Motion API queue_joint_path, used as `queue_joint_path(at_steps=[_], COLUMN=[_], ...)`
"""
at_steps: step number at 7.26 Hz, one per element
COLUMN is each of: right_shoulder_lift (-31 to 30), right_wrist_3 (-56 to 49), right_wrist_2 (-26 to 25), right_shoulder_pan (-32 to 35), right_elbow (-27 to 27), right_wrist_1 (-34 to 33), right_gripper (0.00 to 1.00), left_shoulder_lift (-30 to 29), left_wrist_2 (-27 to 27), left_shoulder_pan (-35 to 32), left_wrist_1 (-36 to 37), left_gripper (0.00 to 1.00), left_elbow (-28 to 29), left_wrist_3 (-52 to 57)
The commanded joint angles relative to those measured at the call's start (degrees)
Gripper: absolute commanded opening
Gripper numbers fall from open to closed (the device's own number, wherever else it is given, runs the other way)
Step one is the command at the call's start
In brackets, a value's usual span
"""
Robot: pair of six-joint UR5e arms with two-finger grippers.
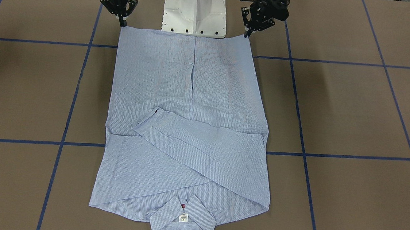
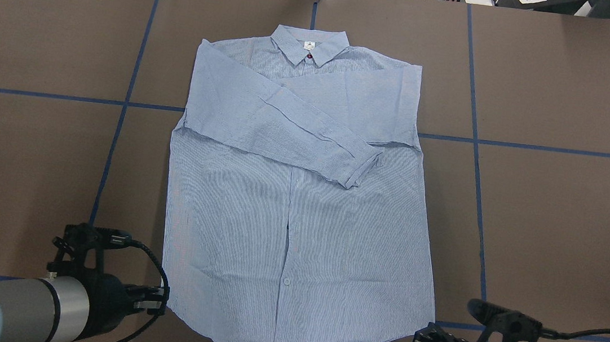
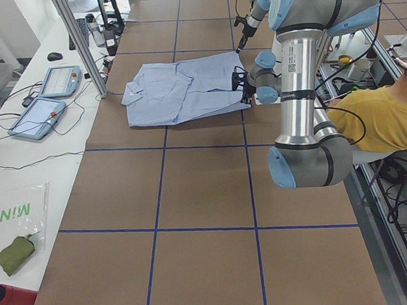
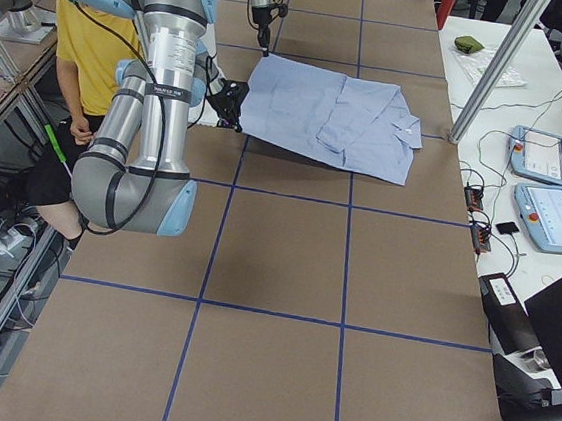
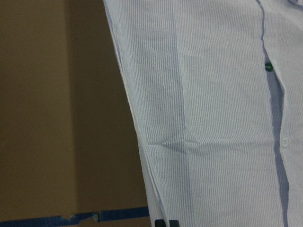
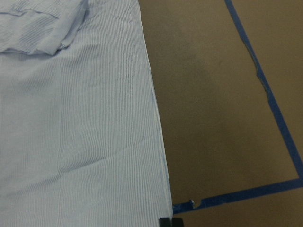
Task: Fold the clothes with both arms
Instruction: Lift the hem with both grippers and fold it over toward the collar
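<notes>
Collar (image 1: 167, 220) and white neck label (image 1: 183, 218) lie closest to the front-facing camera, at the bottom centre of the frame, as a light blue, finely white-striped button-up shirt (image 1: 155, 89) lies front-up with its hem end lifted off the brown paper-covered table (image 1: 355, 112) gridded with blue tape lines (image 1: 351, 155). Both long sleeves are folded across the chest, the upper sleeve (image 1: 203, 136) running diagonally with its cuff (image 1: 149, 121) left of centre. The hem runs along the top of the frame, just beside the white pedestal base (image 1: 194, 12). At upper left, the right arm's black pincer gripper (image 1: 123, 23) meets one hem corner; at upper right, the left arm's black pincer gripper (image 1: 248, 33) meets the other. Each pincer's fingers are drawn together to a point on the cloth's edge, and the wrist cameras show dark fingertips (image 5: 163, 222) pressed together at the fabric's border, so both appear to be pinching the hem corners. Thin woven cloth like this looks light, soft and limp. It should sag between two holds and crease wherever it is dragged, and the loose sleeves could slide off if the lower half is swung over too fast. The hem corners look like the sound places to hold, lifted level and together so the fold toward the collar lands square.
</notes>
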Motion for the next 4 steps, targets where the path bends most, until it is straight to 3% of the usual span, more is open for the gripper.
queue_joint_path(at_steps=[1, 2, 3, 4], right_shoulder_lift=[4.0, 7.7, 9.0, 14.0], right_wrist_3=[0.2, -0.3, -2.2, -8.6], right_wrist_2=[9.1, 12.2, 13.1, 15.7], right_shoulder_pan=[2.9, 6.5, 10.6, 16.3], right_elbow=[15.6, 15.5, 15.0, 12.3], right_wrist_1=[-15.9, -17.6, -20.1, -20.8], right_gripper=[0.00, 0.00, 0.00, 0.00], left_shoulder_lift=[0.9, 0.4, -1.5, -4.9], left_wrist_2=[-7.6, -11.8, -14.6, -14.8], left_shoulder_pan=[-0.3, -1.7, -5.9, -9.4], left_wrist_1=[8.8, 13.7, 17.4, 20.2], left_gripper=[0.00, 0.00, 0.00, 0.00], left_elbow=[-14.4, -19.6, -19.9, -17.9], left_wrist_3=[0.2, 1.4, 3.4, 8.2])
